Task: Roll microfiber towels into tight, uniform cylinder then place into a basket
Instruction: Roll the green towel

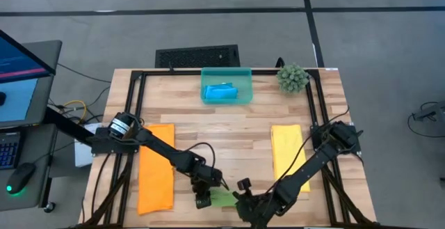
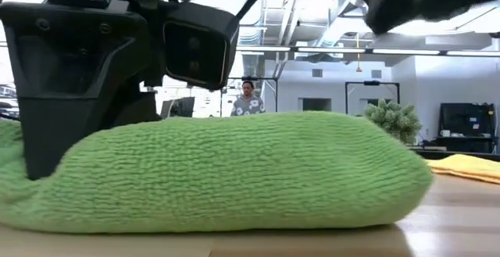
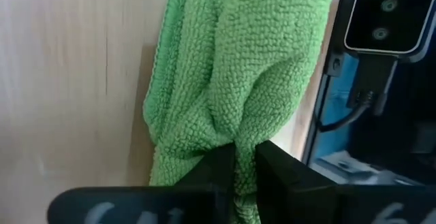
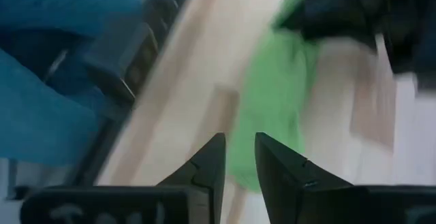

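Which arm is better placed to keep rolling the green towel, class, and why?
Left. Its gripper is shut on one end of the green towel at the table's near edge. The right gripper is beside the towel, holding nothing visible.

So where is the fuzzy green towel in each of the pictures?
High view: the fuzzy green microfiber towel lies at the table's near edge, between both arms.
Low view: it fills the foreground.
Left wrist view: it is pinched in the left end effector.
Right wrist view: it lies just past the right end effector.
Shared landmark: the left end effector clamping it.
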{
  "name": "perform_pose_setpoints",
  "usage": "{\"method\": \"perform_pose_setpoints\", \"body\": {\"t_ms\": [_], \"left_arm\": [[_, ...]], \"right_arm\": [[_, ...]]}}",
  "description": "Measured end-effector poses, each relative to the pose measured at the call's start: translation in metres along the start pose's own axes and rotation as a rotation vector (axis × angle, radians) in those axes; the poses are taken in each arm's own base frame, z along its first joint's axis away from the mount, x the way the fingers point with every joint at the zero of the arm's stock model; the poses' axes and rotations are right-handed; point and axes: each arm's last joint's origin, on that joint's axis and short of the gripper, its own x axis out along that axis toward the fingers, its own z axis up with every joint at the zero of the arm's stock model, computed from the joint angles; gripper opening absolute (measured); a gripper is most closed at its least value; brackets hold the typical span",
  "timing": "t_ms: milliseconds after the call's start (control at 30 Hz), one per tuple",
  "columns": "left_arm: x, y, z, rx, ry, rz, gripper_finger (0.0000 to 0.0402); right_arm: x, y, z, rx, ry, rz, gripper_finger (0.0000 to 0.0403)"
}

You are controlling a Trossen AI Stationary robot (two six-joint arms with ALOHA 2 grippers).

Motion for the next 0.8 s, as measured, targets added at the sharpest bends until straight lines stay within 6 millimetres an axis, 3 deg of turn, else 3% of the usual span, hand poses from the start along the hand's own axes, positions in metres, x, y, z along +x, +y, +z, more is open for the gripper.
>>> {"method": "perform_pose_setpoints", "body": {"t_ms": [400,800], "left_arm": [[-0.004,0.003,0.004,-0.114,0.064,-0.076,0.0018],[-0.004,0.001,0.006,-0.043,0.045,-0.095,0.0018]], "right_arm": [[0.008,-0.011,0.001,-0.048,0.01,0.038,0.0116],[0.042,-0.017,-0.006,-0.169,0.007,0.065,0.0237]]}}
